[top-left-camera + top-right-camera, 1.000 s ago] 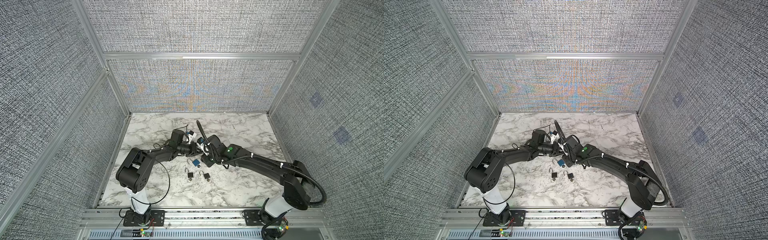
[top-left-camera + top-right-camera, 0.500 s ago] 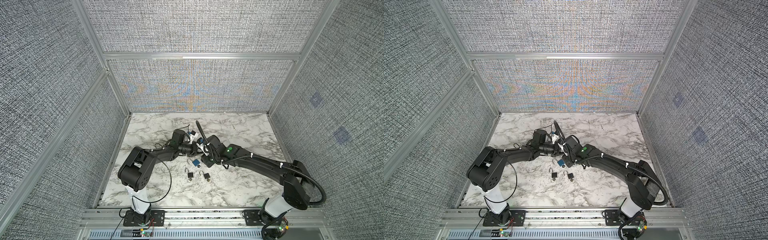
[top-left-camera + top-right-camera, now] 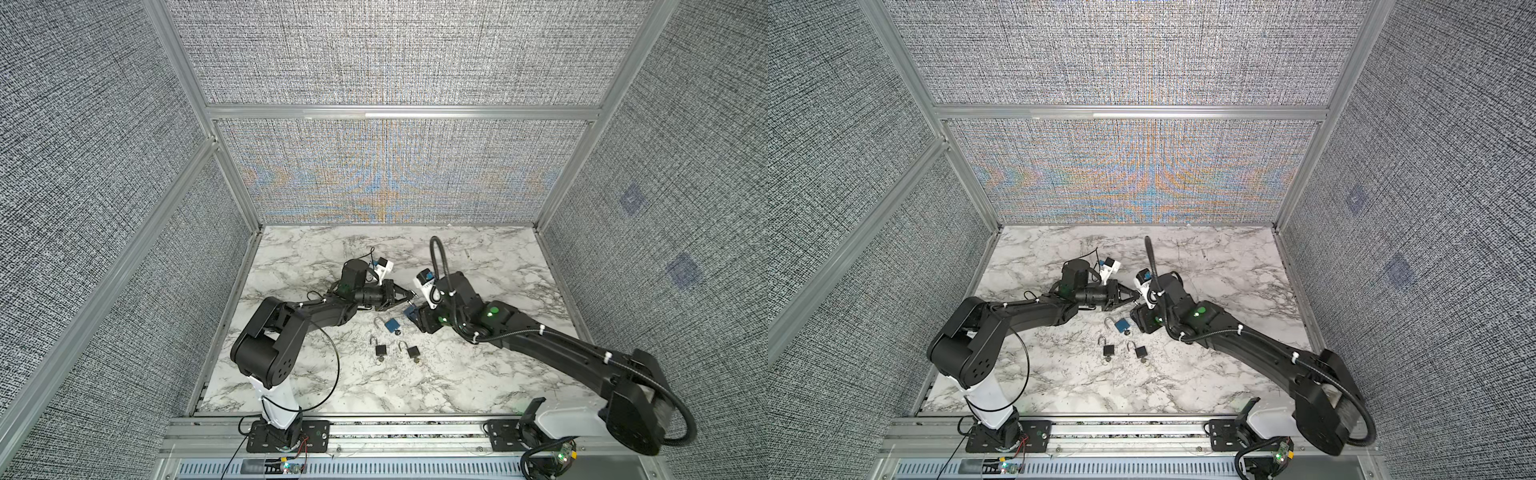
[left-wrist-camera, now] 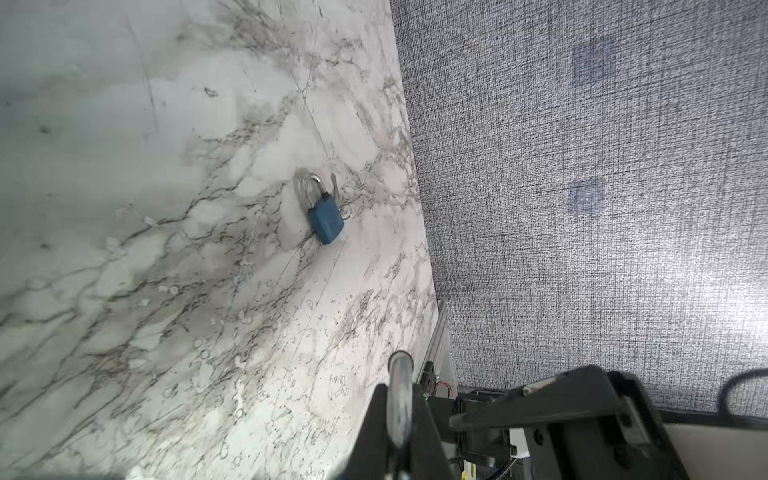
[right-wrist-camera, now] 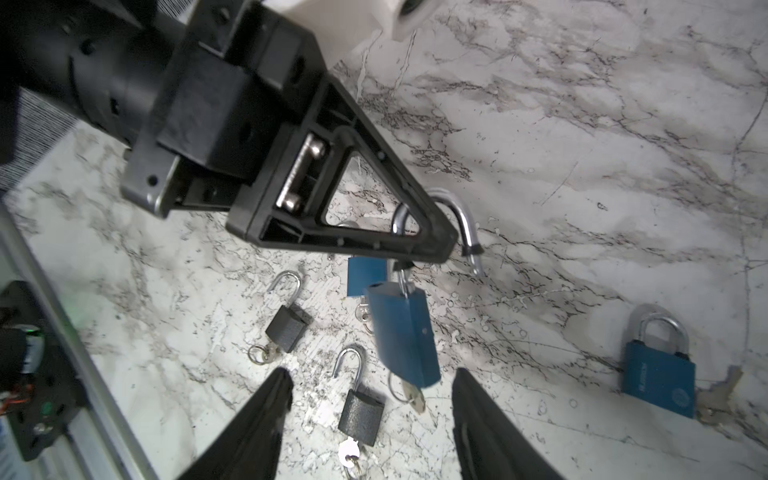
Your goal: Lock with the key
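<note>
grey cloth walls all round, marbled desk [image 3: 449, 382] below, and the blue lock [image 5: 403, 336] is up in the air, not lying on it. left fingers [image 5: 436, 245] are pinched tight on its shackle [image 5: 457, 208], with the body dangling under them and the key [image 5: 415, 399] poking out of the bottom on its ring. the shackle looks swung open, its free end hanging clear of the body. right fingers [image 3: 412, 319] are spread wide and holding nothing. in the wrist view the key sits in the gap between the tips, touching neither.

now the worries. that's a thin round bar in a flat pinch, so the lock can pivot or swing. if my right tips close off-centre they'd nudge the body instead of catching the key, and it would twist away. push too hard and the shackle could slide through the left grip, and the whole thing drops. on the desk close by are two black locks [image 5: 286, 328] and two more blue locks [image 5: 365, 274], so a fall could scatter them. can't tell how deep the key is seated, and a sideways grab might pull it out rather than turn it. the free shackle end isn't over its hole either, so pressing it shut without lining up would likely just jam.
</note>
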Controlling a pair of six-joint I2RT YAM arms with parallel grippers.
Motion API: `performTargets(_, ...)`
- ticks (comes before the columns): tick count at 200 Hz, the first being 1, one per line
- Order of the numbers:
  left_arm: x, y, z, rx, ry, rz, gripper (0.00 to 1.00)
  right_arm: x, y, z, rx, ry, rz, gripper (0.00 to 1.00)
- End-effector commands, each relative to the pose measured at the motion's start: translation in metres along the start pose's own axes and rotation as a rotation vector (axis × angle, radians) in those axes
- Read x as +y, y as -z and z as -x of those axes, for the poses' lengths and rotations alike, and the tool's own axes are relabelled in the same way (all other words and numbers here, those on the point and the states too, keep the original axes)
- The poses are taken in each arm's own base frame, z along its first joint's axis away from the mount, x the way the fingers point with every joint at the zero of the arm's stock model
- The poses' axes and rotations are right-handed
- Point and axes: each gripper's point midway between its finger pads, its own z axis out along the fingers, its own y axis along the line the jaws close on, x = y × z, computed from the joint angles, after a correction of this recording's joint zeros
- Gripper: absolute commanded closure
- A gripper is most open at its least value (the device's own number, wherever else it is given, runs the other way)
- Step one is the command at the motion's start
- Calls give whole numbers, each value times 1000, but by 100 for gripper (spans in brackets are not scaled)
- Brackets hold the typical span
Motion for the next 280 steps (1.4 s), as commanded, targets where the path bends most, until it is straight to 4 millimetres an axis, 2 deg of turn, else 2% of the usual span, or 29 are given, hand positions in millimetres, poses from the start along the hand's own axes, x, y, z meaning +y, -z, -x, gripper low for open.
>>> performTargets(1, -25, 3, 17, -75, -24, -58, 100, 0, 15, 12, -121, -109, 108, 37)
performTargets(26, -36, 4, 22, -100, 19, -86, 100, -5, 28, 11, -204, -81, 124, 37)
performTargets(48, -46, 3, 24, -105, 45, -118, 100, -17, 23, 10, -218, -65, 74, 38)
performTargets(91, -52, -3, 24, -85, 63, -107, 100, -31, 13, 15, -238, -49, 47, 39)
performTargets(147, -58, -8, 24, -71, 78, -109, 100, -42, 7, 26, -256, -39, 54, 45)
performTargets(198, -63, -11, 26, -57, 78, -115, 100, -42, 1, 32, -259, -42, 88, 58)
performTargets(252, -64, -12, 27, -50, 79, -118, 100, -40, -3, 36, -251, -41, 118, 60)
performTargets(280, -63, -13, 27, -48, 83, -119, 100, -39, -5, 37, -246, -42, 127, 68)
